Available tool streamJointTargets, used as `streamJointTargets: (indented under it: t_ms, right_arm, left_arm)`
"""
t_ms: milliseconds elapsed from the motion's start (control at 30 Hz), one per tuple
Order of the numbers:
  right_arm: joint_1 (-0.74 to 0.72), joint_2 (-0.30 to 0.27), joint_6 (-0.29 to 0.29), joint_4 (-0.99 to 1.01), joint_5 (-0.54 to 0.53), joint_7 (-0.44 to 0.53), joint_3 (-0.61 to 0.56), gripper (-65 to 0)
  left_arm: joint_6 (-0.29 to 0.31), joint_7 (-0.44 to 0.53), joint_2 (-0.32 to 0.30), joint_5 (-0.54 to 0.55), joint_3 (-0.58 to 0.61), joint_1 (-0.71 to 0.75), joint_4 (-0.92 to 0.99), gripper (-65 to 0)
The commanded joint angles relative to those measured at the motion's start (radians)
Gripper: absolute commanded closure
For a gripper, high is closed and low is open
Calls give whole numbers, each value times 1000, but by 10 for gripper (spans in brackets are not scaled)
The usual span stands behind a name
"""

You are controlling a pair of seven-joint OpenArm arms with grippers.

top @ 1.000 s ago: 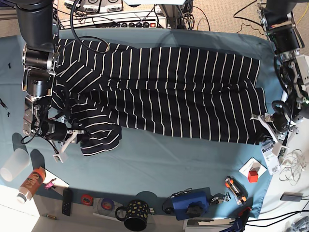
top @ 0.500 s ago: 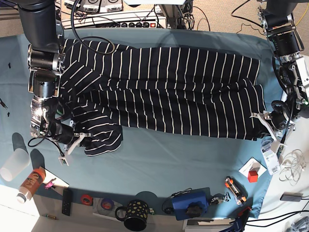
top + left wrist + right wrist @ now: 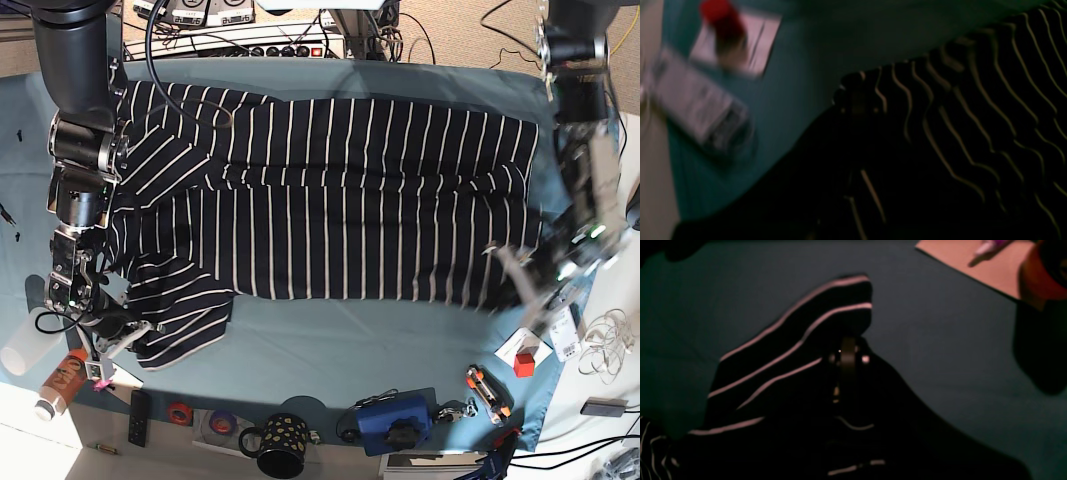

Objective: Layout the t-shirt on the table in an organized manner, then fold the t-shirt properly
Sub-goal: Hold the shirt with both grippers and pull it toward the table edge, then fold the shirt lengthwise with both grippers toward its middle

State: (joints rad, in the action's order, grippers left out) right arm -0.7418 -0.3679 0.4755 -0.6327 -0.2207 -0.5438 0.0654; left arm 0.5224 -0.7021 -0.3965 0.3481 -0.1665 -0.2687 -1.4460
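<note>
T-shirt [image 3: 340, 195]: spread across table [image 3: 330, 350]. Sleeve pinched by closed right gripper [image 3: 125, 338], near left. Hem corner clamped by closed left gripper [image 3: 520, 285], near right.

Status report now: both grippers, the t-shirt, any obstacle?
Left gripper shut on t-shirt hem corner. Right gripper shut on sleeve. T-shirt partly spread. Cup and bottle near right gripper.

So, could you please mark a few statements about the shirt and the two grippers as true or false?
1. The right gripper is shut on the t-shirt. True.
2. The t-shirt is folded into a neat small square. False: it lies spread wide across the table.
3. The left gripper is pinching striped fabric. True.
4. The t-shirt is plain white. False: it is dark with thin white stripes.
</note>
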Motion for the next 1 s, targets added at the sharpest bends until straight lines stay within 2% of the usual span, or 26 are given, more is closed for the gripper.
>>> streamJointTargets:
  t_ms: [0, 100, 333, 533, 700, 767, 900, 967]
  right_arm:
    - [-42, -14, -7, -15, -13, 44, 3, 0]
    - [-42, -14, -42, -15, -13, 56, 3, 0]
    - [-43, -15, -107, -15, 24, 121, 3, 0]
    - [-54, -15, -109, -15, 24, 119, 27, 0]
    - [-64, -15, -100, -30, 18, 45, 173, 0]
    - [-61, -20, -61, -55, -19, -13, 232, 0]
    - [-53, -48, 70, -97, -153, -154, 276, 0]
    - [-50, -66, 97, -109, -193, -217, 276, 0]
  left_arm:
    - [-37, 47, -16, -14, 18, -60, 7, 0]
    - [-83, 80, -16, -34, 82, -160, 109, 0]
    - [-85, 143, -16, -34, 105, -349, 351, 0]
    - [-81, 143, -17, -35, 105, -378, 391, 0]
    - [-81, 142, -22, -34, 105, -372, 391, 0]
    - [-81, 142, -23, -34, 105, -372, 391, 0]
    - [-80, 141, -23, -34, 105, -371, 391, 0]
    - [-77, 128, -25, -34, 105, -371, 391, 0]
